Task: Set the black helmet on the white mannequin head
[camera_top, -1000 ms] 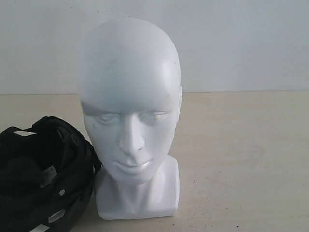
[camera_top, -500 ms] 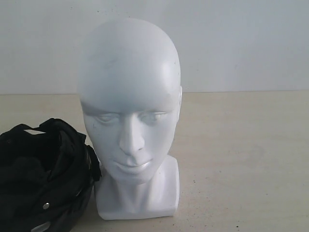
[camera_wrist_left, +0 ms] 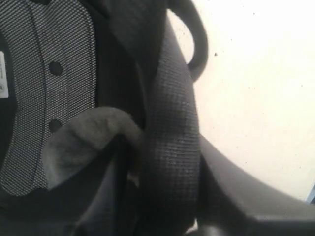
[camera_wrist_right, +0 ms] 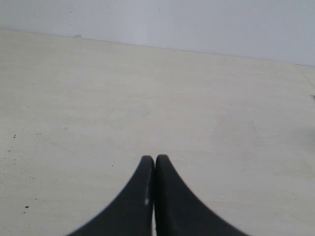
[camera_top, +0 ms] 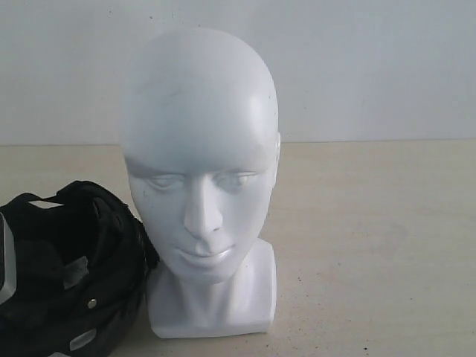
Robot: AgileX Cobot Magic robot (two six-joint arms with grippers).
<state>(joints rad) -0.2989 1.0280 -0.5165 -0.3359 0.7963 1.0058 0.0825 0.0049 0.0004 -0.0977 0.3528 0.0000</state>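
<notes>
Left jaws seemingly astride black helmet's rim (lining close-up), state unreadable | right jaws closed above table [camera_wrist_right: 98, 98]

one black helmet [camera_top: 67, 268], one white mannequin head [camera_top: 199, 149]

I see a glossy white mannequin head [camera_top: 199, 149], a black helmet [camera_top: 67, 268] with grey dotted mesh padding [camera_wrist_left: 54, 73], and a pale beige speckled table [camera_top: 372, 245].
</notes>
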